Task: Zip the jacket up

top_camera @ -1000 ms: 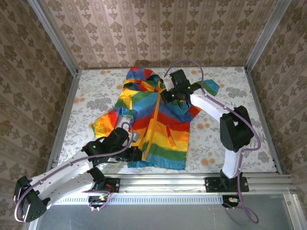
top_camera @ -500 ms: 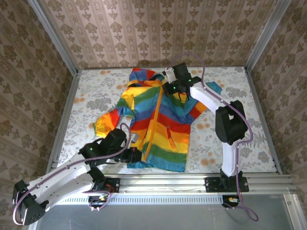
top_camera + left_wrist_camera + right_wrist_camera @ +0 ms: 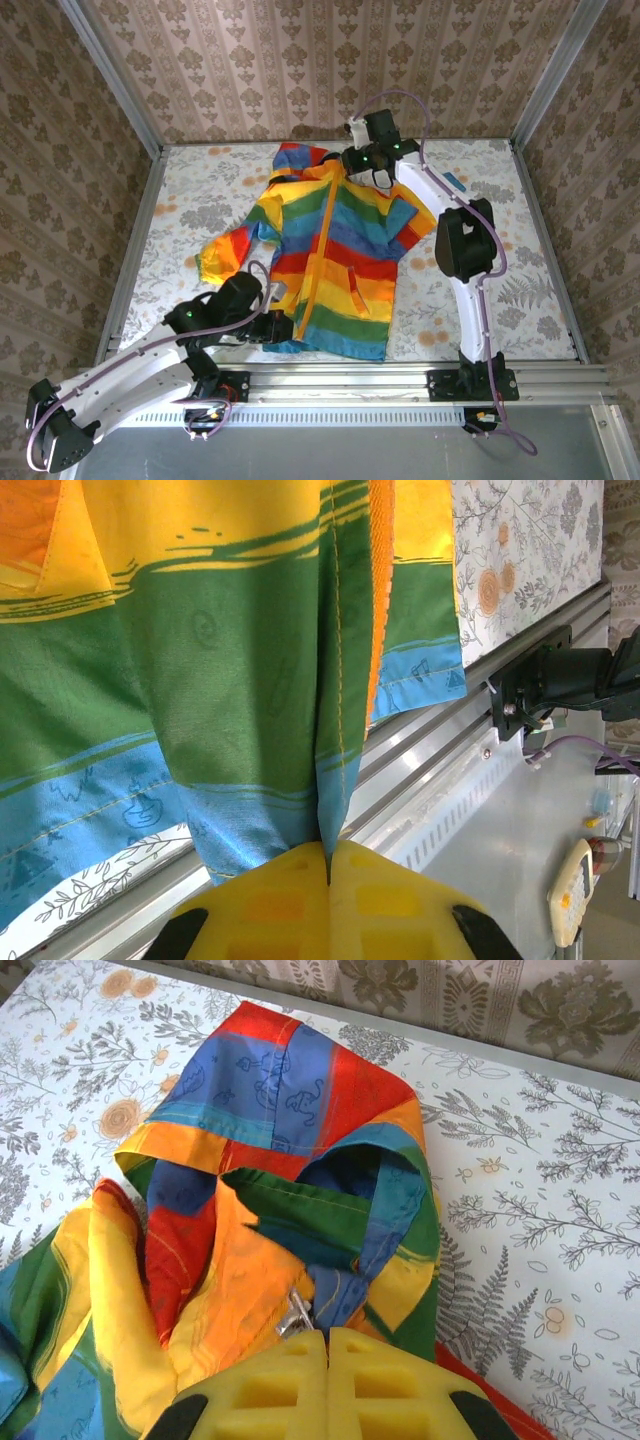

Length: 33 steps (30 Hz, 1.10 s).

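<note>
The table, spread with a pale cloth printed in grey leaves and orange flowers, is boxed in on three sides by brown damask-papered walls. A ribbed aluminium rail runs along its near edge. Bare cloth lies wide open to the left and right of the garment, while the far side is tight.

The small hooded rain jacket, in broad red, orange, yellow, green and blue stripes, lies front-up at the middle of the table. Its hem sits just short of the rail and its hood is near the back wall. An orange zipper runs up the front, and small line drawings are printed on the fabric.

The right arm reaches along the sleeve on its side to the collar, with a purple cable looping above it. The right gripper has its yellow pads pressed together on a small silver metal pull at the collar. The left gripper pinches the blue hem at the zipper's foot, pads closed on the cloth, close by the rail.
</note>
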Tool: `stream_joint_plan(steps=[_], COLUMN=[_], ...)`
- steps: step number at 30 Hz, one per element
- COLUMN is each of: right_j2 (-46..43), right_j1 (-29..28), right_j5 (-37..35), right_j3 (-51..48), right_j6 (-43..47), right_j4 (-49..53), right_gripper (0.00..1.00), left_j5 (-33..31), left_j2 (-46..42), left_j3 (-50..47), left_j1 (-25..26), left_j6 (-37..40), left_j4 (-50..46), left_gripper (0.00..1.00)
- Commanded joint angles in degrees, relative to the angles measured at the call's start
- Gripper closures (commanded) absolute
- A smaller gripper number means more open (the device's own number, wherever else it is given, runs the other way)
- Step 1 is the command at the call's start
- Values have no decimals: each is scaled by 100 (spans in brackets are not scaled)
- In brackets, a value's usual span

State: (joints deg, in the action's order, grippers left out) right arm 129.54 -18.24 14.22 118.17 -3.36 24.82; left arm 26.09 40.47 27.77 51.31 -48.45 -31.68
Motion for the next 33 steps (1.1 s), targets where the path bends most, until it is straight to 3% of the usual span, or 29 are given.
stream_joint_plan(steps=[1,9,16,21,27,31,33], right_j2=[268,767,912,517,-452,-1117,-1416], right_j1=[175,216,215,205,176,150,152], right_j5=[-130,-87,-33,-24,3,-40,-98], right_j3=[607,1405,1445,741,-985,-2080,-2506], right_j6=[-113,-163,-253,-312,-527,-637,-657], right_j4=[-47,146,220,-42,-749,-1093,-1192], right_gripper=[100,100,100,100,100,100,100], left_j5=[296,248,192,147,178,76,37], left_j2=[-56,178,599,652,719,779,746], left_j3=[-131,-227,-369,-404,-439,-274,-127], left_j1=[54,33,-231,-619,-865,-952,-1010], left_j6=[-165,-234,-232,-80,78,230,374], left_j4=[-383,-85,236,123,60,-179,-330], left_gripper=[100,100,100,100,100,77,70])
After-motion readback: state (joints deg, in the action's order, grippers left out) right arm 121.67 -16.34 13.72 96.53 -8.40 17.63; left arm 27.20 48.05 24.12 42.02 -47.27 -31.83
